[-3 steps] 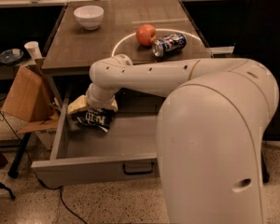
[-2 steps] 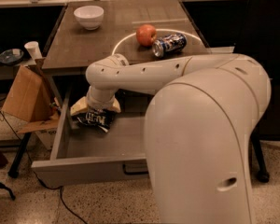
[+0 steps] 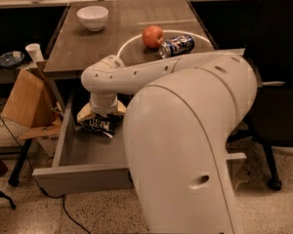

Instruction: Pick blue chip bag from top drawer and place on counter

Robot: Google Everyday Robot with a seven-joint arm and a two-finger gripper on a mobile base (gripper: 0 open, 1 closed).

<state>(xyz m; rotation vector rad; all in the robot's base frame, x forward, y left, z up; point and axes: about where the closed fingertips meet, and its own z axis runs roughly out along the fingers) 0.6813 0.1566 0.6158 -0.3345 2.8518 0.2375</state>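
Blue chip bag (image 3: 98,125) lies in the top drawer (image 3: 83,177), left of frame centre, same spot as a second ago. Gripper (image 3: 102,114) stays pressed down on its upper edge; not closed on it yet. The arm's bulky link has swung, filling more of the lower frame. Judgement: starting to grasp, no lift yet. Counter (image 3: 83,48) surface waits above, upper frame.

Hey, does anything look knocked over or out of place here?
The soda can lies on its side on the counter beside the apple. The gripper is down in the top drawer over the crumpled blue chip bag.
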